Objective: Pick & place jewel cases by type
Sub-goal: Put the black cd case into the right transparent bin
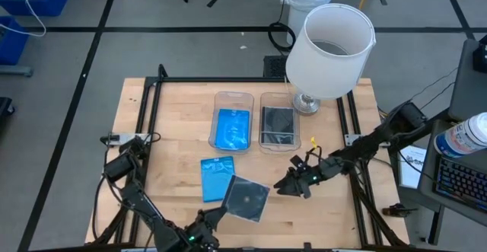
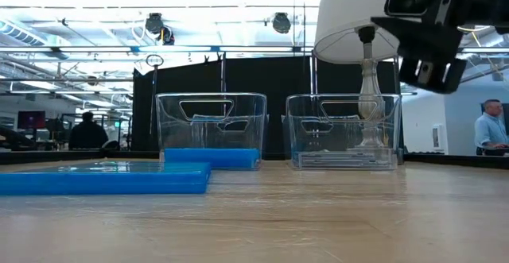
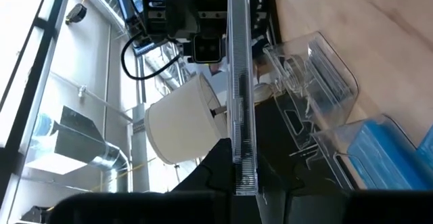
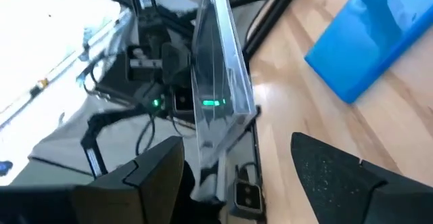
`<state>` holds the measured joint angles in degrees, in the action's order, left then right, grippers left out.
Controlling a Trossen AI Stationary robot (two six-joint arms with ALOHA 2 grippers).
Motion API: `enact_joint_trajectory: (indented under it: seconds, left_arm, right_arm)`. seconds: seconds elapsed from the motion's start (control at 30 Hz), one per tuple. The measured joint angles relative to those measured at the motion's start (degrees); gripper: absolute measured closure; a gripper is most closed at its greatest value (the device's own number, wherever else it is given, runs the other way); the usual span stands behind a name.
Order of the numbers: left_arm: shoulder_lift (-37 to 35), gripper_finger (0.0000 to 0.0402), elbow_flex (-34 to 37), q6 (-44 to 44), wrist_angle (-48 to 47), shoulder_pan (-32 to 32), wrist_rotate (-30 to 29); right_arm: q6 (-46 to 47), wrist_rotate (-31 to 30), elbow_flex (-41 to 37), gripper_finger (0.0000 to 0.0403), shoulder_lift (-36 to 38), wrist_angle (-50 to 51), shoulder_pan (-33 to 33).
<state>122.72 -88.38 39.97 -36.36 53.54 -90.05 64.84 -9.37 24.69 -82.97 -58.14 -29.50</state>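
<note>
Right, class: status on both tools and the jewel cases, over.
Left tool shut on clear case. Right tool open, facing it. Blue case flat on table.

Blue jewel case (image 2: 103, 179) flat before two clear bins (image 2: 211, 128), perhaps another blue inside one.

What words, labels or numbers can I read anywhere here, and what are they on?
No text reads clearly in any view.
Sheet of paper by the table's right edge: print too small to read.
Bottle at the right edge: label too blurred.
Blue jewel case, grey jewel case: no lettering visible.
</note>
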Motion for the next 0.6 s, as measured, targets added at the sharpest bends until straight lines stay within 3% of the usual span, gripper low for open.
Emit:
enact_joint_trajectory:
  seconds: [0.2, 0.6]
  left_arm:
    - [0.0, 0.0355, 0.0, -0.3, 0.0, -0.6, 0.0]
    - [0.0, 0.0353, 0.0, -2.8, 0.0, -1.5, 0.0]
  right_arm:
    - [0.8, -1.0, 0.8, 0.0141, -4.3, -7.1, 0.8]
    - [-1.4, 2.2, 5.1, 0.0174, -5.3, -4.9, 2.7]
